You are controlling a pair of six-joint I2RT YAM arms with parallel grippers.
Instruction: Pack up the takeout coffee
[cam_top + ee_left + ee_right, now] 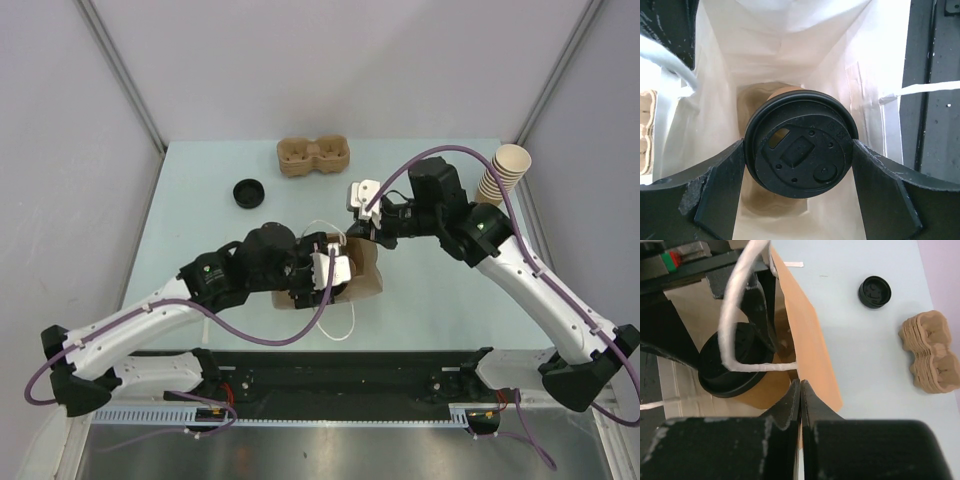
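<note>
While the right claw (800,392) is pinching the brown paper bag's (810,340) rim, the left claw (799,165) is clasping the black-lidded tan paper cup (801,140).

- Paper cup (785,93): tan wall.
- Lid (801,150) on it: plain black.
- Paper bag (812,345): orange-brown outside, white inside.
- Bag handles (737,310): white cord.
- Spare lid (248,192), far-left part of the bench: black.
- Pulp tray (314,157), far edge: dull brown.
- Cup stack (503,175), far-right corner: tan, cream inside the top cup.
- Bench (200,215): pale mint, unpatterned.
- Arms (150,320): white links, black joints.
- Cables (440,152): purple.
- Left gripper (801,165) fingers (720,185): black, scuffed grey at the edges.
</note>
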